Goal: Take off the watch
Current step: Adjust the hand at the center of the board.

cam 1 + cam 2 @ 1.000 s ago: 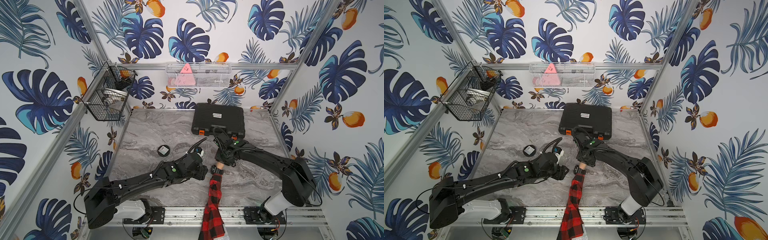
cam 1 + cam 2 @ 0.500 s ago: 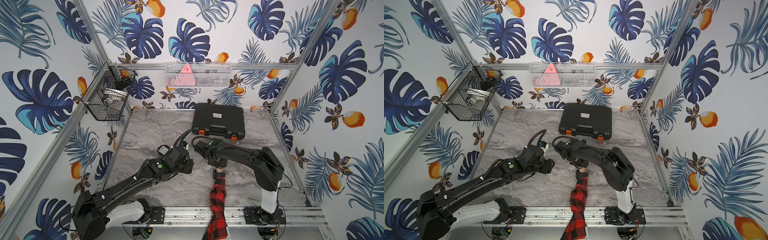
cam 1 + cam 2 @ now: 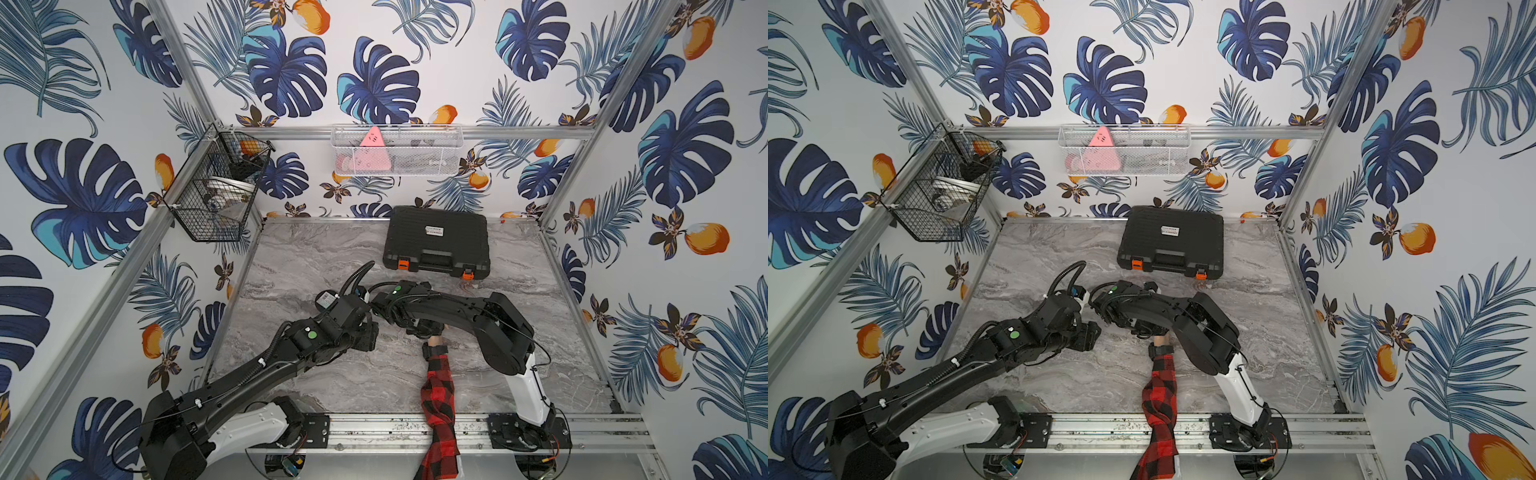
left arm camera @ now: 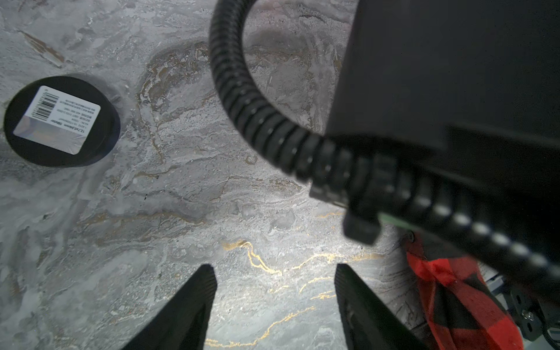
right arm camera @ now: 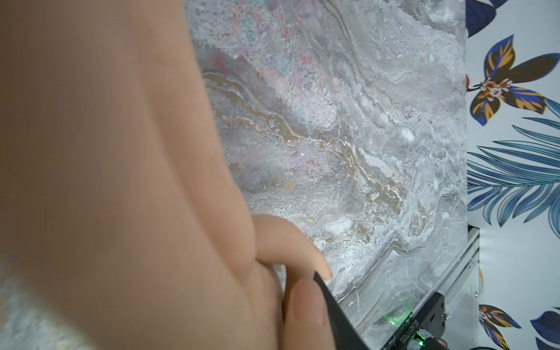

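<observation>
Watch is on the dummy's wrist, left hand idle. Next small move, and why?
Probably slide the left hand across to the watch. It sits on the wrist beside the plaid sleeve. The left hand is open and empty over bare table. The right hand is at the dummy's fingers, likely steadying them.

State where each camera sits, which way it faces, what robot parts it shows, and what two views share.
Top views: high over the front rail, facing down at the table; left arm, right arm, worn watch.
Left wrist: on the left arm, facing down; open left gripper, labelled disc.
Right wrist: on the right arm, close against the hand; one of the gripper's fingers.
Shared: plaid sleeve, in left wrist and both top views.
</observation>
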`<state>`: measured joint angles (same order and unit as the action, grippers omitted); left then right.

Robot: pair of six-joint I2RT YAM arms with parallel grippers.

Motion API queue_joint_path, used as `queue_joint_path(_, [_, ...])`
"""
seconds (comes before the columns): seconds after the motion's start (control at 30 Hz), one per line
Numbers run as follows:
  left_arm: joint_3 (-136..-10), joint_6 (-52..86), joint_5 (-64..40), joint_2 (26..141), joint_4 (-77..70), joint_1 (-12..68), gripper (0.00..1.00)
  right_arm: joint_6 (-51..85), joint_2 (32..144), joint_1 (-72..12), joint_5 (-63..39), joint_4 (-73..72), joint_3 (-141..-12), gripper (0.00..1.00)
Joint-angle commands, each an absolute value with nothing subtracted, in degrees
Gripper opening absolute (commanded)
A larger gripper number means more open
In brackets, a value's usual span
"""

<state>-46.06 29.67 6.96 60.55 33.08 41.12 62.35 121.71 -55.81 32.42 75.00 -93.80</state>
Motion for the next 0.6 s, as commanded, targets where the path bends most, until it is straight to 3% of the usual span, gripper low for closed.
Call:
queue_joint_path(0.0, [-46.25, 28.65, 6.93, 60.99, 33.49, 40.94, 0.68, 60.91, 120.01, -56.28, 30.41, 70.84, -94.16, 0.46])
queue_joint_path(0.3, [-46.75, 29.42, 6.63, 62.08, 33.84, 40.95, 0.68, 57.49, 112.01, -56.34, 21.23, 60.33, -89.94, 0.63])
queue_joint_path(0.57, [-49.2, 32.32, 3.97, 66.77, 34.02, 40.87, 0.67, 55.86, 101.05, -51.59, 15.11, 50.46, -80.06, 0.64])
